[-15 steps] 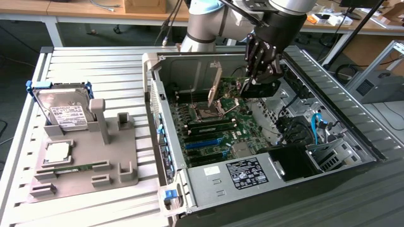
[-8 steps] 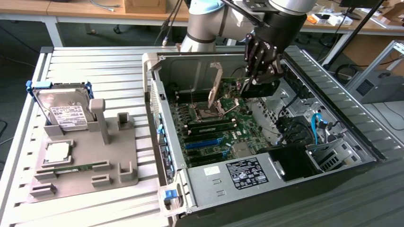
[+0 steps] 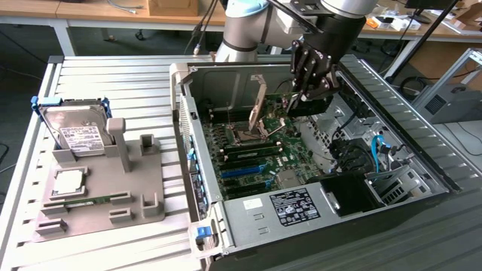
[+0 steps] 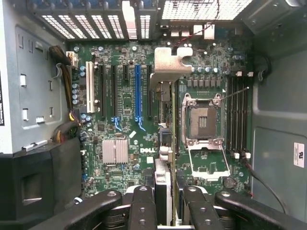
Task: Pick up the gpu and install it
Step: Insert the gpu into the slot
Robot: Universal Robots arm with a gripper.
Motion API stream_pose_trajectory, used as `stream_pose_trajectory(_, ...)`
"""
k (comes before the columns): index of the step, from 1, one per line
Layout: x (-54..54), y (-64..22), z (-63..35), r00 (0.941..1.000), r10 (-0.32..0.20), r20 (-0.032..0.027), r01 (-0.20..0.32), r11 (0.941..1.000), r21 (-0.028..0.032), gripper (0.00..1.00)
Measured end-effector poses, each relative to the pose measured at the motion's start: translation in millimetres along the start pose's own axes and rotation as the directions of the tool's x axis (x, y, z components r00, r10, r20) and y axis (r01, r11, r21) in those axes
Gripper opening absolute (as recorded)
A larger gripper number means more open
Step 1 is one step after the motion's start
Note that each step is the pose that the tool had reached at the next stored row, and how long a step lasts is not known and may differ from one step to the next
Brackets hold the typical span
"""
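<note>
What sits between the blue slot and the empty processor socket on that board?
The gpu, edge-on in the gripper, hangs over that stretch; the wrist view shows it.

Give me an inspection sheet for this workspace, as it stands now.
Surface: slatted metal table, open computer case on it.
Job's things: gpu upright over the motherboard; it is not seated.
Clutter: hard drive standing in a grey fixture beside the case.
Grippers: gripper shut on the gpu, inside the case.
Cables: blue cable in the case.
Surroundings: wooden benches behind.
</note>
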State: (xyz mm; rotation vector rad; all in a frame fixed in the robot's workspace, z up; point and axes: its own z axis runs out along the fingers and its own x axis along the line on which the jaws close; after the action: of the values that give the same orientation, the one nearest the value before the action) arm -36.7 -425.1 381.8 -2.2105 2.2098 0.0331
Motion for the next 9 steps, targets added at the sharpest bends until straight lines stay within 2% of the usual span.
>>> stream_pose_trajectory(9,0.0,0.0,1.7,1.0000,-0.005,0.0000,0.005,1.0000,-0.0002,0.27)
